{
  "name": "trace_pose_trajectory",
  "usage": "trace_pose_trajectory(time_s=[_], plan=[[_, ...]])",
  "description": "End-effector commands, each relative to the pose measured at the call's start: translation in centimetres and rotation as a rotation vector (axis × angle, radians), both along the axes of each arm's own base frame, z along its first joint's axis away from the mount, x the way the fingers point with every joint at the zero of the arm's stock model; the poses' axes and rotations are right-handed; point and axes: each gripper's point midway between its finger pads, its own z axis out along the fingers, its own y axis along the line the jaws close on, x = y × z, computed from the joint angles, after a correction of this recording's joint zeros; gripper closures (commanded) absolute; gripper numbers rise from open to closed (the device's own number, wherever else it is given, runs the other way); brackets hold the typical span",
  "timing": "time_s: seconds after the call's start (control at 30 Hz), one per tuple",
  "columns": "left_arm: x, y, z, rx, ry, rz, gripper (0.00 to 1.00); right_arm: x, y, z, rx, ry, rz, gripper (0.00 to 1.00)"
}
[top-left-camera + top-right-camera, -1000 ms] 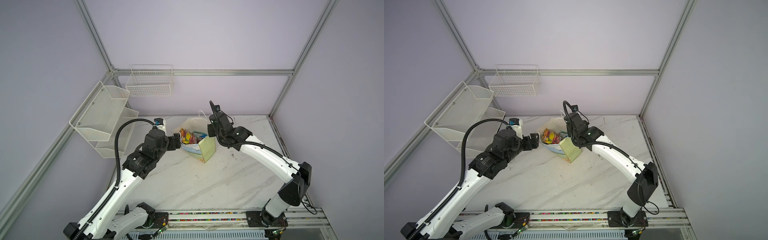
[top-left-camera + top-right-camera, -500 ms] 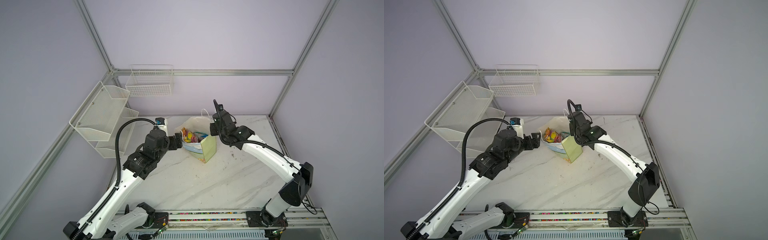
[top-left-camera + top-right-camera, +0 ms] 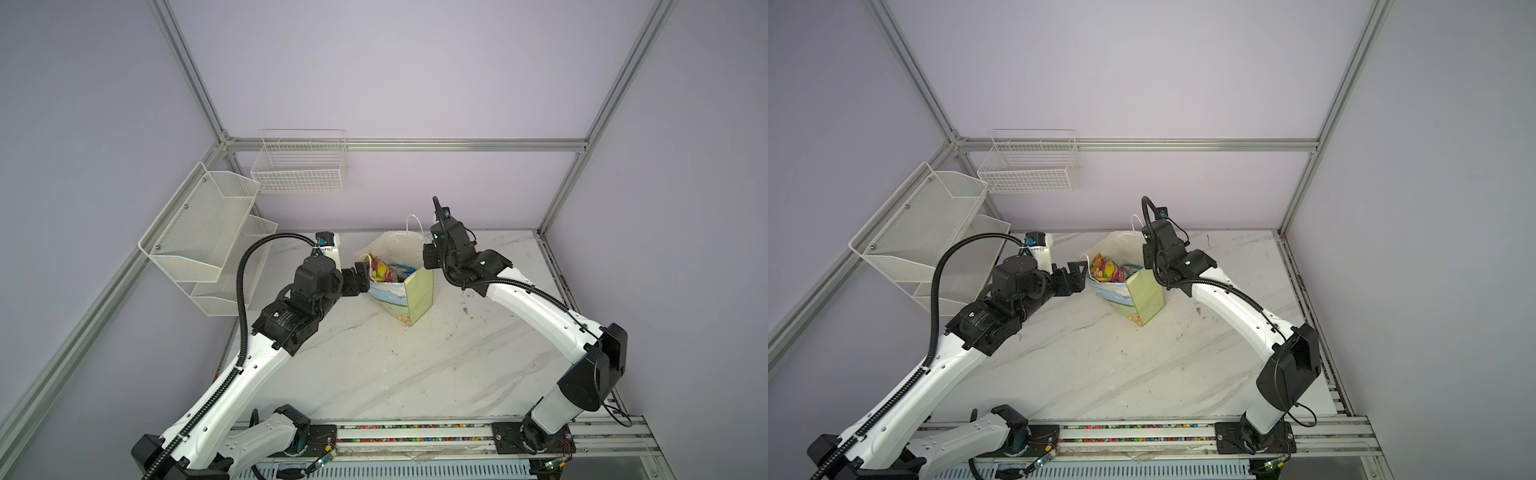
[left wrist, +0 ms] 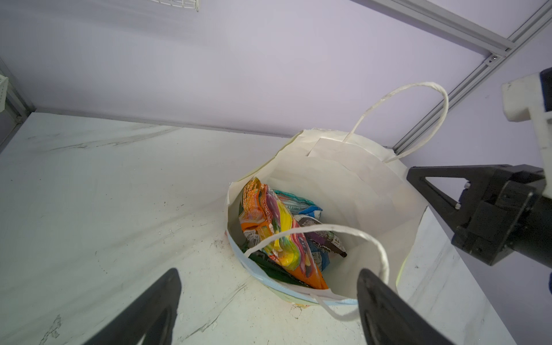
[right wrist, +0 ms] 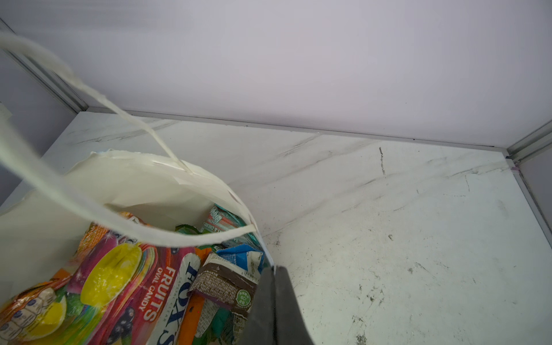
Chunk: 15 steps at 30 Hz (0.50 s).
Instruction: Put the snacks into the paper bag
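In both top views, bare marble table spans the lower centre. The paper bag gapes upward, but string handles arch across its mouth, snacks fill it, and left gripper and right gripper flank its rims.

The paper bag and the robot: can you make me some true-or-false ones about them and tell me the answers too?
1. The paper bag is standing up on the table. True.
2. The paper bag is empty. False: the snacks are piled inside it.
3. The left gripper is open and holds nothing. True.
4. One snack is lying on the table outside the bag. False: every snack in view is inside the bag.
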Motion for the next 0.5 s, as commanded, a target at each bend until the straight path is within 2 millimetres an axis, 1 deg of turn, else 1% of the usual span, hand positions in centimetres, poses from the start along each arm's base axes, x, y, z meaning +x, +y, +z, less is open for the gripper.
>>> trace_pose_trajectory(time_s=[0.0,0.07,0.13,0.23,0.4,0.47], plan=[[0.3,-0.8,3.3,-0.051,-0.093,-0.034,0.08,0.5,-0.7,3.0,0.037,-0.082,-0.026,0.75],[0.3,-0.9,3.8,-0.049,-0.107,-0.041,0.08,0.6,-0.8,3.4,0.037,-0.088,-0.027,0.66],[0.2,-0.8,4.2,-0.038,-0.119,-0.043,0.07,0.6,-0.8,3.8,0.038,-0.095,-0.021,0.43],[-0.1,-0.3,4.5,-0.021,-0.129,-0.029,0.06,0.5,-0.7,4.5,0.046,-0.102,-0.003,0.31],[-0.6,1.0,4.3,0.013,-0.133,0.013,0.05,0.0,-0.3,5.8,0.076,-0.12,0.039,0.16],[-0.7,1.5,4.2,0.027,-0.138,0.032,0.05,-0.5,-0.4,6.7,0.091,-0.134,0.049,0.07]])
